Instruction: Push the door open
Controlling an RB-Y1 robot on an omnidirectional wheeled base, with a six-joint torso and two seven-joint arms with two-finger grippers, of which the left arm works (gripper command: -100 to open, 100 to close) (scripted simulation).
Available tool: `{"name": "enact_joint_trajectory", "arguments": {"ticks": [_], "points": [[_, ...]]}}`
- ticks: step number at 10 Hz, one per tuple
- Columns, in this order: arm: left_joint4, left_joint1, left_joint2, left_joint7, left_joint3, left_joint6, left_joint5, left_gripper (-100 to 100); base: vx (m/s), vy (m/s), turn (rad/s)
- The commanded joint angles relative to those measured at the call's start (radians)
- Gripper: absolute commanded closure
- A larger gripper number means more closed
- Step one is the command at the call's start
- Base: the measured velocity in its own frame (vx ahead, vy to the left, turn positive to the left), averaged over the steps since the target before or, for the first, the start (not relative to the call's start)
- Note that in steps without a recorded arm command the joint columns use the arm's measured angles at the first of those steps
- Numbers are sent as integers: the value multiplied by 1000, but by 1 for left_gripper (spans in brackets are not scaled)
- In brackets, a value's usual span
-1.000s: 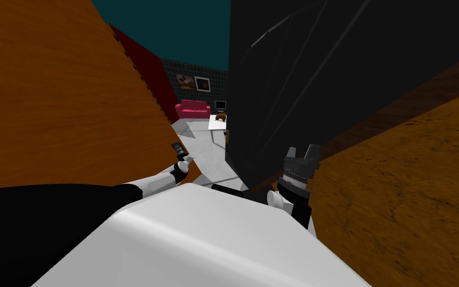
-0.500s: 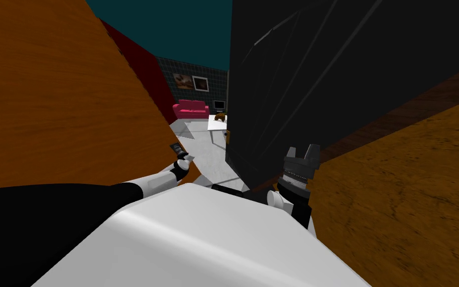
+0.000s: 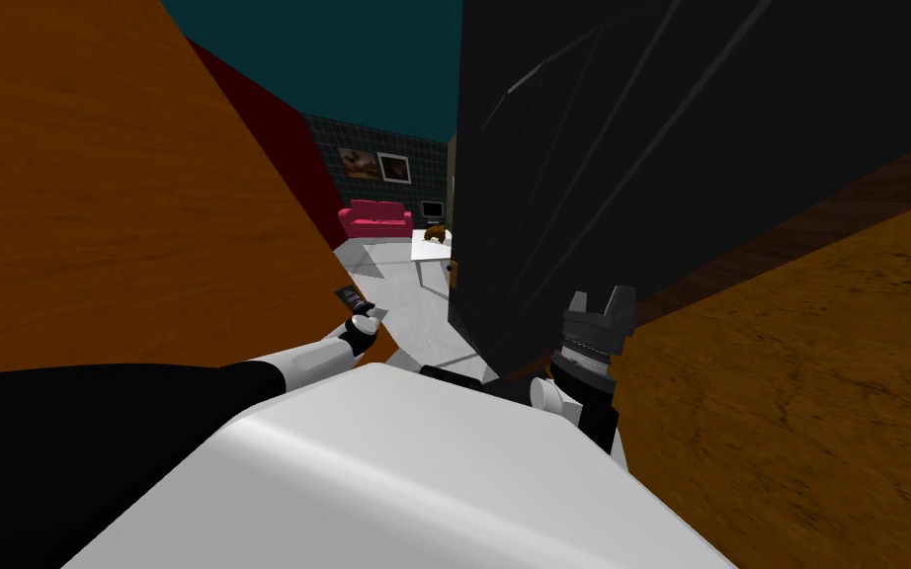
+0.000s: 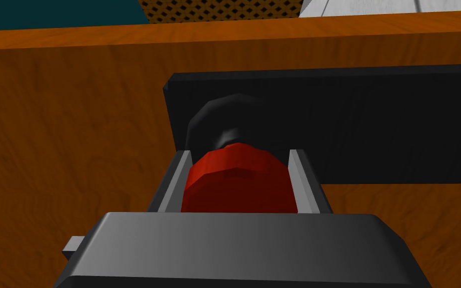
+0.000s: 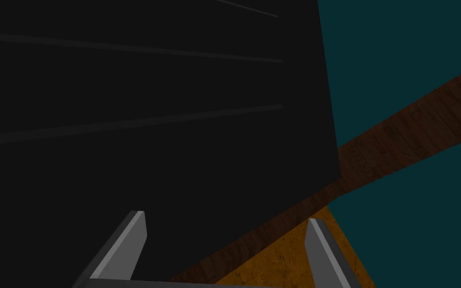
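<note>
Head view: wooden door (image 3: 118, 198) stands angled on my left. The gap ahead opens onto a room with a pink sofa (image 3: 376, 217), and a tall black panel (image 3: 641, 148) flanks the gap on my right. Left claw (image 3: 360, 306) is at the door's free edge; right claw (image 3: 599, 314) sits low beside the panel. Left wrist view: its fingers clamp a red knob (image 4: 237, 180) on a black plate (image 4: 374, 125) fixed to the door. Right wrist view: right claw spread, empty, facing the panel. Risks: the door's arc may wrench the knob from the clamp, and the right claw may scrape the panel as I advance.
</note>
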Motion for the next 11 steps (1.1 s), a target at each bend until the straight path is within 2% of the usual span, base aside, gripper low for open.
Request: {"name": "enact_joint_trajectory", "arguments": {"ticks": [1,2,3,4,6,7,9,10,11], "points": [[-42,-1,-14,-19,10,12,4,100,50,84,-21],[-42,-1,-14,-19,10,12,4,100,21,30,6],[-18,-3,-5,-11,7,-2,3,100,7,14,8],[-25,-6,-5,-35,41,-21,13,100,62,116,-31],[-27,-9,-4,-57,74,-42,23,100,107,187,-33],[13,-9,-4,-57,74,-42,23,100,90,143,-14],[-22,-9,-4,-57,74,-42,23,100,30,36,2],[-30,-12,-3,-82,111,-65,34,100,65,60,-40],[-30,-12,-3,-82,111,-65,34,100,68,106,-13]]}}
